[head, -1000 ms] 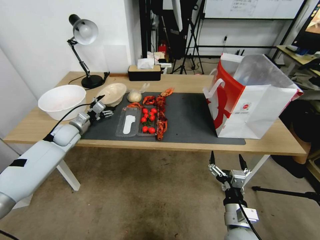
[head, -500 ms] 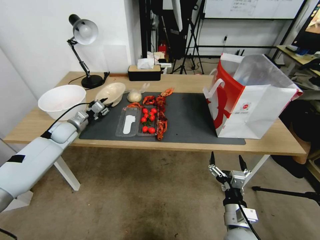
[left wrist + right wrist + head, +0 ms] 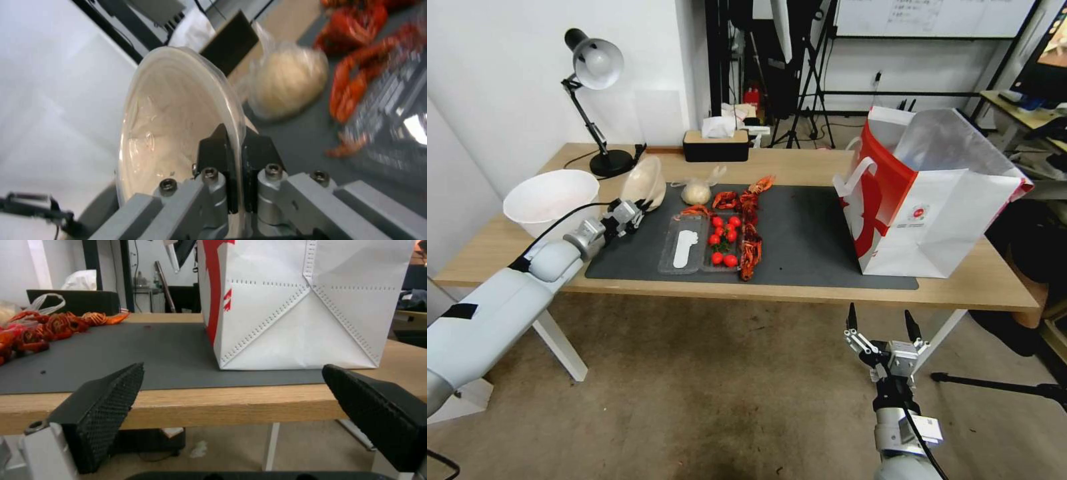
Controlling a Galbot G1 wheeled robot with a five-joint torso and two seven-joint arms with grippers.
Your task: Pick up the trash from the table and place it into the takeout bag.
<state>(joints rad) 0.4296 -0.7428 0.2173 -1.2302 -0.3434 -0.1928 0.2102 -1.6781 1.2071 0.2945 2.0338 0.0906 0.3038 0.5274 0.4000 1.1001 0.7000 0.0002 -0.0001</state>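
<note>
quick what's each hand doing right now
Left hand: closed on the beige bowl's rim, bowl tipped up.
Right hand: open, holding nothing.

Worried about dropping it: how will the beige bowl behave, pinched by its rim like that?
The beige bowl looks thin-walled, so probably light. The left gripper clamps only its rim and the bowl stands tilted on edge, so it may pivot or flex. Its glossy inside suggests it could slip.
</note>
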